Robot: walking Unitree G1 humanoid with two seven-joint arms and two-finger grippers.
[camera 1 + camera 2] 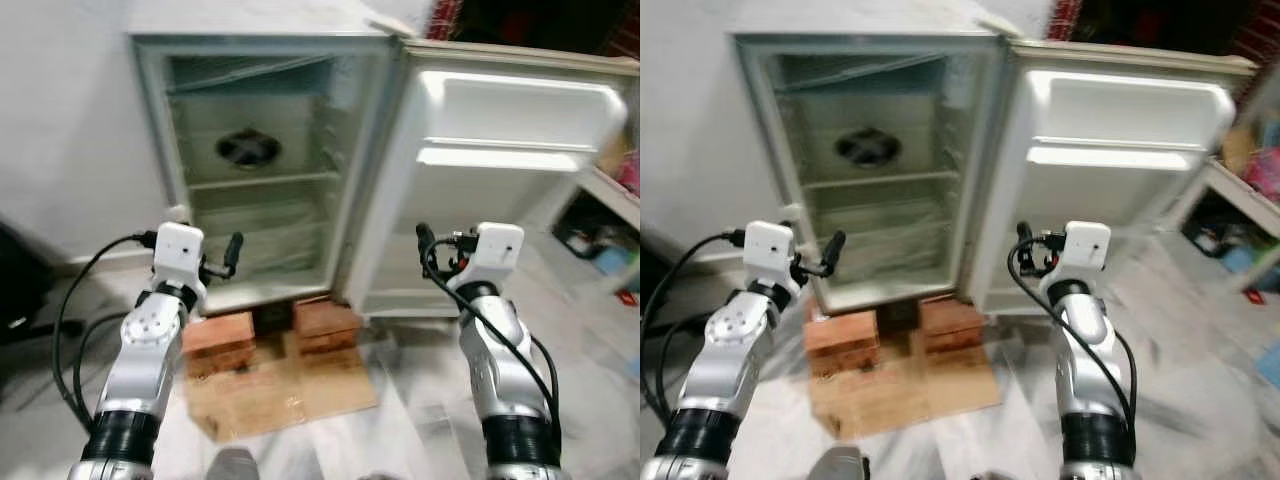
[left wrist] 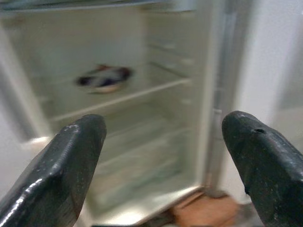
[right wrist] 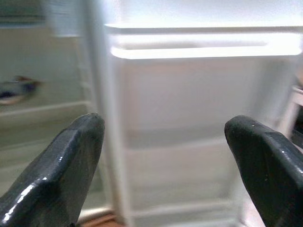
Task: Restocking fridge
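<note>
The fridge (image 1: 260, 170) stands upright on wooden blocks (image 1: 270, 335), its long axis vertical and its open front facing the robot. Its door (image 1: 500, 170) is swung wide to the fridge's left. Both grippers hang empty before it, fingers apart: the left gripper (image 1: 232, 255) faces the fridge's lower shelf, the right gripper (image 1: 424, 240) faces the door. The fridge is probably heavy and rigid; the door's edge is the likeliest hold.

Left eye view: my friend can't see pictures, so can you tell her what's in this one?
A small white fridge stands open on wooden blocks, its door swung wide to the right and a dark round item on its shelf. In front of it, the robot's left gripper and right gripper are raised, both holding nothing.
</note>
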